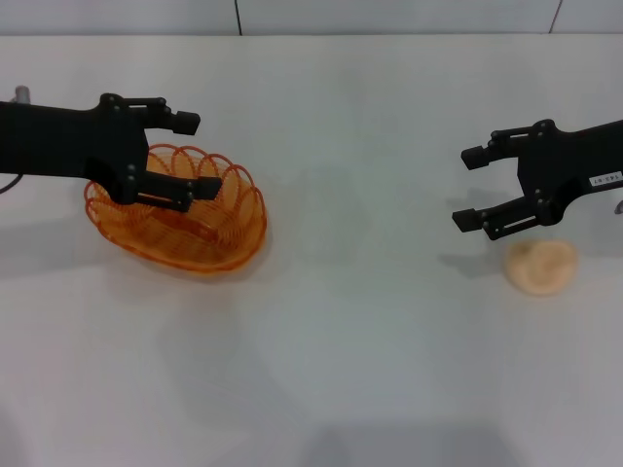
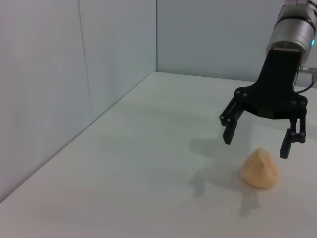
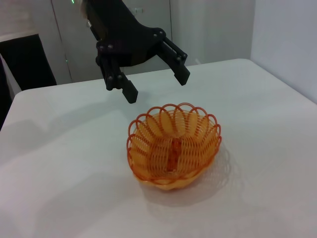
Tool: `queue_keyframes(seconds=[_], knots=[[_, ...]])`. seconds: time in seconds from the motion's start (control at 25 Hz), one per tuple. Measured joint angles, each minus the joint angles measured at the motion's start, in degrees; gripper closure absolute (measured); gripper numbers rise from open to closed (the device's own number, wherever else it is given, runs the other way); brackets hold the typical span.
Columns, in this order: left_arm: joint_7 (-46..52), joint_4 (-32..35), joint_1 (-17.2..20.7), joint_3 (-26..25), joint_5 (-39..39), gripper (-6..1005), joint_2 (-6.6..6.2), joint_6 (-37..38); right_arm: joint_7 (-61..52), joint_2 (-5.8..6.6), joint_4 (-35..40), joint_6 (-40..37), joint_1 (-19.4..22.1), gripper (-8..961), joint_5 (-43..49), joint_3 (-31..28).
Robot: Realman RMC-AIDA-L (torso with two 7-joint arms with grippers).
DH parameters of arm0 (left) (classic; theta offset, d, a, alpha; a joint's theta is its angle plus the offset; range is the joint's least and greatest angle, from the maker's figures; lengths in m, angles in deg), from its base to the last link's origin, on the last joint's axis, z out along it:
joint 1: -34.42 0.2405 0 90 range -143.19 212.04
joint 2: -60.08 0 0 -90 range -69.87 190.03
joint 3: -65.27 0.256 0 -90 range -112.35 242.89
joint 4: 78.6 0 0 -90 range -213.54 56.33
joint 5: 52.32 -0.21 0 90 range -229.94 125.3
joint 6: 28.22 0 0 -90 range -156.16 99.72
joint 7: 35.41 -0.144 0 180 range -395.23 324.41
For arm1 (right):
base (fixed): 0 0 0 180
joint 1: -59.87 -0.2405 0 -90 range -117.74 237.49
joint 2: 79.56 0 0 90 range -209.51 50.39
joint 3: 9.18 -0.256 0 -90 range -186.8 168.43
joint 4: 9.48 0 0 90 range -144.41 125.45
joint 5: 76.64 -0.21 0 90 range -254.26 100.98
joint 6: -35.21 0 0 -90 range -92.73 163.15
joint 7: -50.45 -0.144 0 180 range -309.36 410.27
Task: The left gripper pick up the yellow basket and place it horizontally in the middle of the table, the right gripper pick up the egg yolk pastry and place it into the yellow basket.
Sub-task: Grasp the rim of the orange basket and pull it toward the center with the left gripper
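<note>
The yellow basket [image 1: 209, 255] [image 3: 198, 163] sits upright on the left part of the table [image 1: 341, 341], and nothing lies in it. My left gripper [image 1: 195, 156] [image 3: 156, 85] hangs open over the basket's rim, holding nothing and not touching it. The egg yolk pastry [image 1: 540, 265] [image 2: 260, 168] rests on the table at the right. My right gripper [image 1: 467, 187] [image 2: 256, 144] is open and holds nothing. It hovers just above the pastry, slightly toward the table's middle and clear of it.
White wall panels [image 2: 59, 89] rise beyond the table's far edge. The table's front edge lies below the head view.
</note>
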Motion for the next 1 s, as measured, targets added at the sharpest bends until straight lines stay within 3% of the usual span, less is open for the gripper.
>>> queue_keyframes(seconds=[0.76, 0.88, 1.0], knots=[[0.7, 0.0, 0.3, 0.0, 0.0, 111, 0.14, 0.0, 0.7, -0.18, 0.0, 0.1, 1.0, 93, -0.5, -0.4], [6.0, 2.4, 0.6, -0.1, 0.0, 111, 0.32, 0.1, 1.0, -0.22, 0.4, 0.2, 1.6, 94, -0.6, -1.7], [16.5, 9.4, 2.0, 0.1, -1.5, 112, 1.47, 0.4, 1.2, -0.32, 1.9, 0.1, 2.8, 94, -0.6, -2.9]])
